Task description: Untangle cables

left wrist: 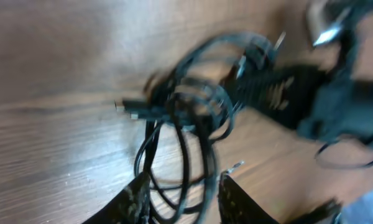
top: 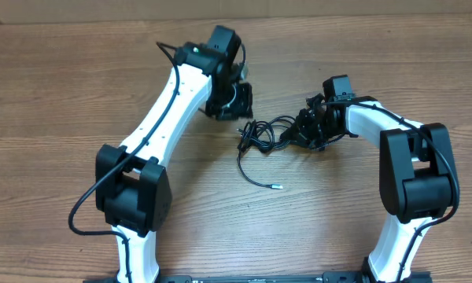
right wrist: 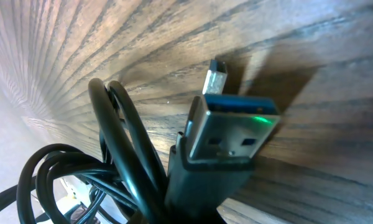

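cables (top: 261, 134) knotted mid-table. One loose tail runs from the knot toward the arm bases and ends in a small metal plug (top: 277, 187).
Left gripper (left wrist: 181, 190) sits just far-left of the knot: fingers (left wrist: 135, 198) apart, well above the table. View is blurred.
Right gripper (top: 303, 132) is at the knot's right side, pressed together on the cables. USB plug (right wrist: 227, 134) and loops sit right at its camera.
Room: arms flank the knot on both sides. Bare wood on the table (top: 63, 71) beyond it and nearside around the tail.
Dark rail (top: 259, 277) runs along the near edge.
Surface: brown wood grain.
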You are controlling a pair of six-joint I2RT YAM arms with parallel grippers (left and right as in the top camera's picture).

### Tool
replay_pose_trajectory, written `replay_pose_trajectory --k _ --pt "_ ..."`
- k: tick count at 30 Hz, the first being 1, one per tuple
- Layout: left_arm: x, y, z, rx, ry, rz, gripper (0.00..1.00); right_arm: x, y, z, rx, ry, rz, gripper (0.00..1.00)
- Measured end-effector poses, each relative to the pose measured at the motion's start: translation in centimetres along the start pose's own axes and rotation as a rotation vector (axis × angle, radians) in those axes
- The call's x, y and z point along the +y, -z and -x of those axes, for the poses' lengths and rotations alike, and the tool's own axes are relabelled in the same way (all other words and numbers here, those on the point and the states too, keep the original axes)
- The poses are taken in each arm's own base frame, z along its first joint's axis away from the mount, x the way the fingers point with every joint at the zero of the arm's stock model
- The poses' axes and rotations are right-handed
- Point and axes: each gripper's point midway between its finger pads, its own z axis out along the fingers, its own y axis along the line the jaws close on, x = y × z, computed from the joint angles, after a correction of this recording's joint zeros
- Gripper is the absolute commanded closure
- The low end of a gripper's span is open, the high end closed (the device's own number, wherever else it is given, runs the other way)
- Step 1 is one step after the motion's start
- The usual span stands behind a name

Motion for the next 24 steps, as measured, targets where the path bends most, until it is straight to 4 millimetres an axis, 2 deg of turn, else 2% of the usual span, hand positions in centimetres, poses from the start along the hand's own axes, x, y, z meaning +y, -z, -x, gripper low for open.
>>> replay_pose_trajectory --k 4,9,15,18,24 --pt "-1.8 1.9 2.3 -0.105 0.057 -0.024 0.37 0.0 0.0 0.1 -0.003 0.003 0.001 0.96" --pt "-2.9 1.0 1.7 -0.103 0.091 -0.022 0.37 0.0 0.0 0.1 -0.003 0.002 0.000 0.96" --pt "-3.6 -2.9 -1.3 -0.025 0.122 0.003 0.37 0.0 0.0 0.1 -0.003 0.002 0.001 0.96" --pt "-3.7 -4.1 -2.3 -0.004 0.145 0.015 0.36 0.0 0.0 0.1 -0.004 0.003 0.000 0.96" --pt "-4.7 -4.5 -1.6 -0.042 0.191 -0.013 0.37 0.0 0.0 0.1 -0.004 0.002 -0.002 0.96"
